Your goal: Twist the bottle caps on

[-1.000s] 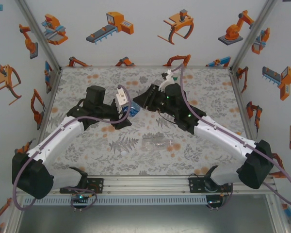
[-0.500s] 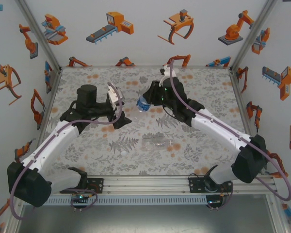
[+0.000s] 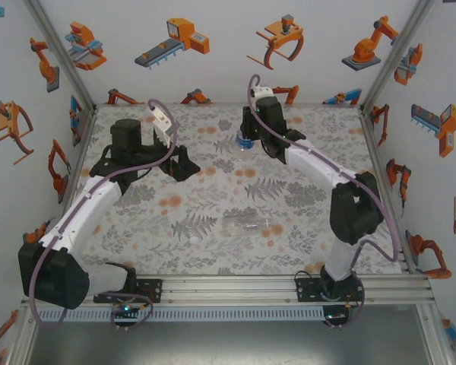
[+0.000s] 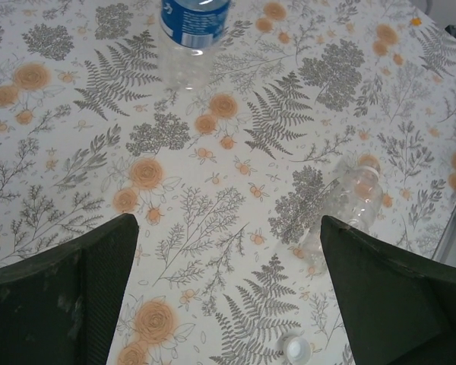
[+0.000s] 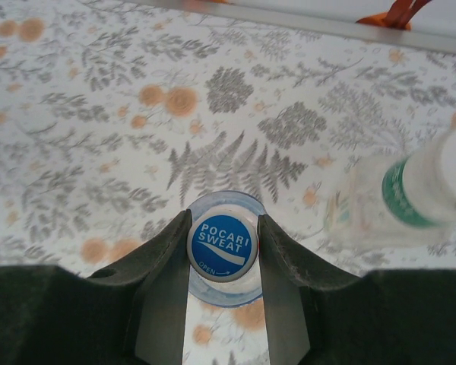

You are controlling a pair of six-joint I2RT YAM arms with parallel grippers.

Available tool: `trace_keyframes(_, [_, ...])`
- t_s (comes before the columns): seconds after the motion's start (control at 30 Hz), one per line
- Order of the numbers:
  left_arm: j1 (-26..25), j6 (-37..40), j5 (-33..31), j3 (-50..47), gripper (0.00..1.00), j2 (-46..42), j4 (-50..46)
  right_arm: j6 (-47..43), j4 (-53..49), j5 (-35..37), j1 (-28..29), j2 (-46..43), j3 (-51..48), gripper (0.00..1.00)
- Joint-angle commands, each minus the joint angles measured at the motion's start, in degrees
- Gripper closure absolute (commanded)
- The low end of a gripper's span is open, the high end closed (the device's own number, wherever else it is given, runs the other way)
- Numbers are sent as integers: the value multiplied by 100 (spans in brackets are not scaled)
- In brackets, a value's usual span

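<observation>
Blue-and-white cap (image 5: 222, 243), grey-fern orange-flower mat (image 4: 235, 190), blue-labelled clear bottle (image 4: 194, 30)

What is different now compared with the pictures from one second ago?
The right tool, shut on the cap of the blue-labelled bottle, carried it from the middle of the mat toward its far edge. The left tool drew back leftward from it and is open. The clear bottle lying down and the loose white cap stayed put.

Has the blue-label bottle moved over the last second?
Yes. Gripped at its cap by the right gripper, the blue-label bottle has gone rightward and toward the back wall, farther from the clear bottle lying on the mat.
</observation>
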Motion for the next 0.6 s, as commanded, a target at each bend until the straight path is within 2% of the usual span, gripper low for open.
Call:
trace_keyframes(0.0, [23, -145, 265, -171, 3, -134, 251, -565, 414, 52, -71, 325, 448, 84])
trace_keyframes(0.17, [29, -87, 233, -223, 3, -150, 315, -745, 416, 11, -144, 802, 778, 83])
trace_keyframes(0.33, [34, -15, 210, -243, 3, -195, 303, -777, 461, -16, -153, 1008, 816, 76])
trace_keyframes(0.4, [33, -6, 210, -242, 3, -204, 279, -747, 448, -31, -153, 1044, 815, 72])
trace_keyframes(0.57, [33, 23, 243, -239, 3, -235, 270, -676, 409, -29, -153, 1026, 750, 54])
